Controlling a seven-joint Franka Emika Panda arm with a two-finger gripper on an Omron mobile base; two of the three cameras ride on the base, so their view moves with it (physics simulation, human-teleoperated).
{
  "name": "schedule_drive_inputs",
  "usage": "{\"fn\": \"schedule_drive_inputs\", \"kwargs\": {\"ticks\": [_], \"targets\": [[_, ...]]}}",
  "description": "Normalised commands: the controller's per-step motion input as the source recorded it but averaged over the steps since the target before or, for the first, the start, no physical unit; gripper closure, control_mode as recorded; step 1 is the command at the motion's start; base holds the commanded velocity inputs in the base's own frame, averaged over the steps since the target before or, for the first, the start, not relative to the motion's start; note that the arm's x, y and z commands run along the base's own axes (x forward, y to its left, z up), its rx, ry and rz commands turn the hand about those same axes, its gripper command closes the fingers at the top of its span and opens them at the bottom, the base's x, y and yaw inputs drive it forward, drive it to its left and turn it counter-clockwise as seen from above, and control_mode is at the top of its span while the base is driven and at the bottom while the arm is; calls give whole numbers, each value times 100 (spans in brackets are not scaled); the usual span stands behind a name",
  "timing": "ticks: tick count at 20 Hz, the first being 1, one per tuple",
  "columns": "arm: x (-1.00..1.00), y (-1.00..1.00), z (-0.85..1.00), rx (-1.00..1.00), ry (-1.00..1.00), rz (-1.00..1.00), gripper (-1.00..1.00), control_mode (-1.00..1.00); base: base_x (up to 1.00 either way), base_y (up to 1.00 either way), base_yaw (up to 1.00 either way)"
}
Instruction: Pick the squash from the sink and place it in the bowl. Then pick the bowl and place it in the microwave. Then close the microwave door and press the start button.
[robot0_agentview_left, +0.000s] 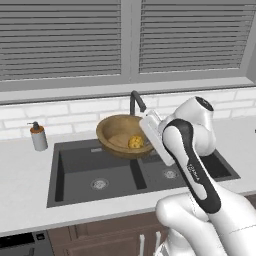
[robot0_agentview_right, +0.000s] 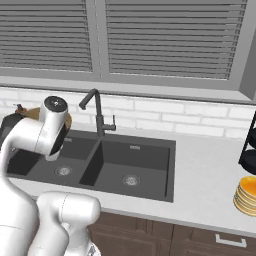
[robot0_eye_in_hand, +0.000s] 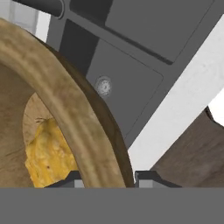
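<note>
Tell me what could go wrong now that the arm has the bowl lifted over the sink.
The bowl is tilted and pinched only at its rim by the gripper, so it might slip or rotate. The squash lies loose inside and could roll out into the sink. The faucet stands just behind, risking a bump.

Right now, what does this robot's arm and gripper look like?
A glossy white arm of rounded, bulbous segments, with black bands at the joints and small dark lettering on one black band. A round grey cap tops one joint. The flat white hand carries a two-finger gripper with small dark grey fingertips. No loose cables are visible.
</note>
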Motion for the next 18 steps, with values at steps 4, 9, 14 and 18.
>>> {"fn": "schedule_drive_inputs", "kwargs": {"ticks": [4, 9, 14, 18], "targets": [[-12, -55, 6, 0, 1, -16, 100, -100, 0, 0, 0], [1, -14, -1, 0, 0, -5, 100, -100, 0, 0, 0], [0, -3, -5, 0, 0, 0, 100, -100, 0, 0, 0], [0, -2, -4, 0, 0, 0, 100, -100, 0, 0, 0]]}}
